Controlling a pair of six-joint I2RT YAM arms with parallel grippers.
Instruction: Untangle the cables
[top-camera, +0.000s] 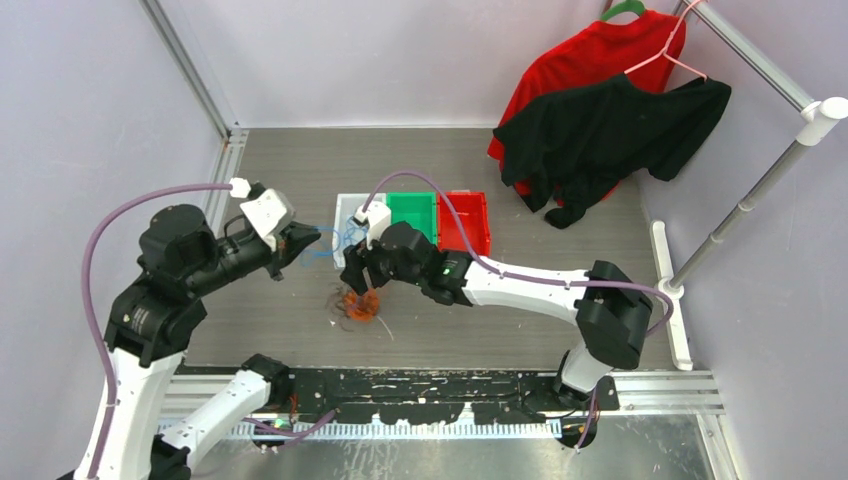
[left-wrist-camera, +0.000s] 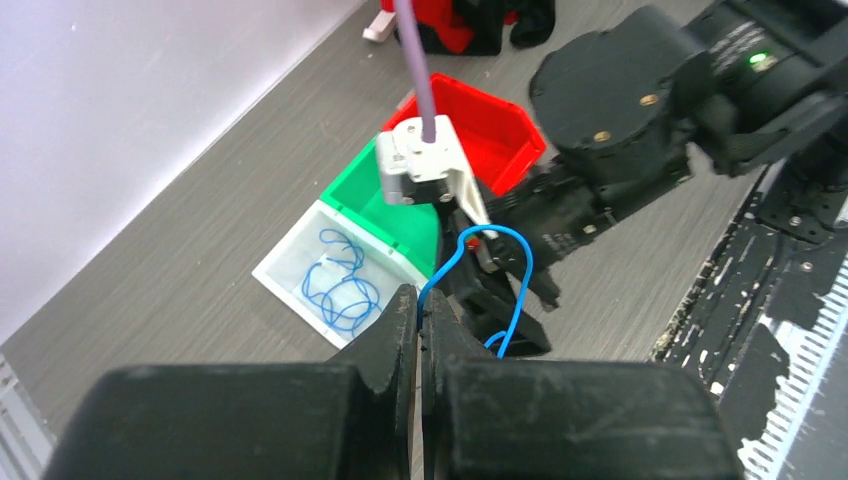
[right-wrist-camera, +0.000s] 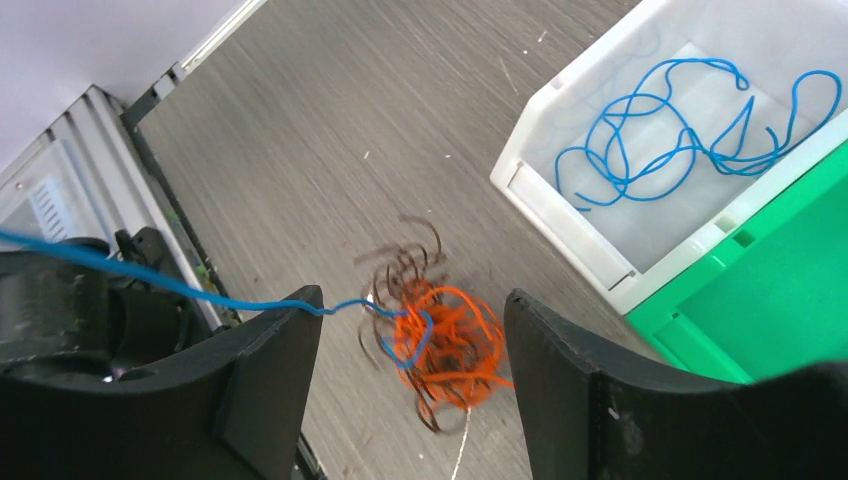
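Tabletop (top-camera: 280, 170) — left jaws pinch blue cable (left-wrist-camera: 495, 229), raised

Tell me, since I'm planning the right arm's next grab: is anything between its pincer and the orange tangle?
Nothing solid. The right pincer hangs open straight above the orange tangle. Only the slack blue cable, clamped in the left pincer, hangs free of the tangle past one fingertip, so closing there could catch it.

Cable tangle (top-camera: 358, 305) before bins (top-camera: 415, 212), cables (right-wrist-camera: 660, 130) in leftmost bin (right-wrist-camera: 560, 225)
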